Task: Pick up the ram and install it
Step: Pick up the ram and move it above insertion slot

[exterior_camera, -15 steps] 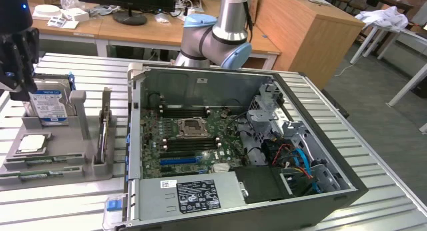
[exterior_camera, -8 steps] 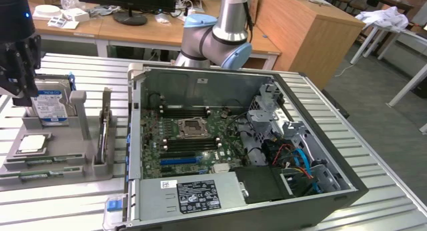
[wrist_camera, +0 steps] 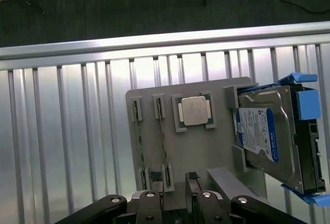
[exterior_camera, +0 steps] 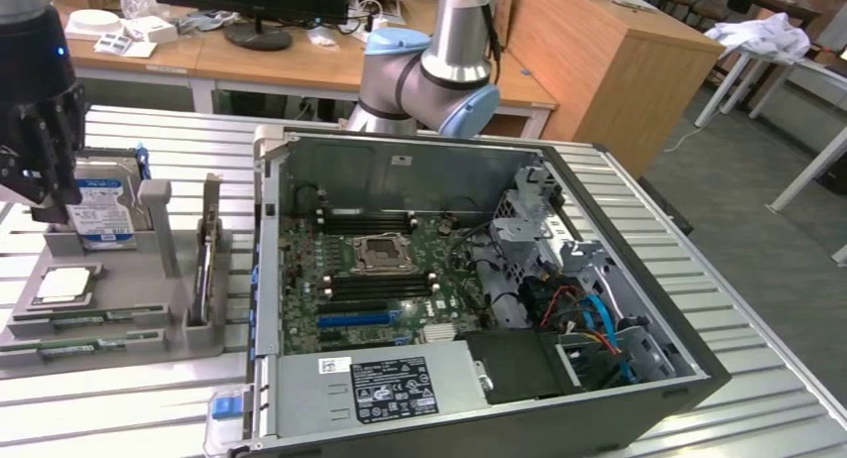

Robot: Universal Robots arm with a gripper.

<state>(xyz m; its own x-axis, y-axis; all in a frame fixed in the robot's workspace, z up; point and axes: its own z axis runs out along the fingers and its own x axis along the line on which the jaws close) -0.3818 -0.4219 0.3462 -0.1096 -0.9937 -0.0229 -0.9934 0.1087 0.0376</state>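
Occupying slatted metal counter [exterior_camera: 748, 319], open computer case [exterior_camera: 397, 171], wooden desks [exterior_camera: 265, 66] beyond, arm elbow [exterior_camera: 430, 81] at case's twelve o'clock, claw [exterior_camera: 47, 185] spread, at ten o'clock above tray [exterior_camera: 119, 334].

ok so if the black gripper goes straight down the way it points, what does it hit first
Probably the flat grey plastic holder tray, near the ends of its narrow slots. The open black gripper hangs right over that edge, with nothing between, though depth is hard to judge.

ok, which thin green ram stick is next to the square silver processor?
The inner ram stick; the outer one runs along the grey holder's edge, farther off.
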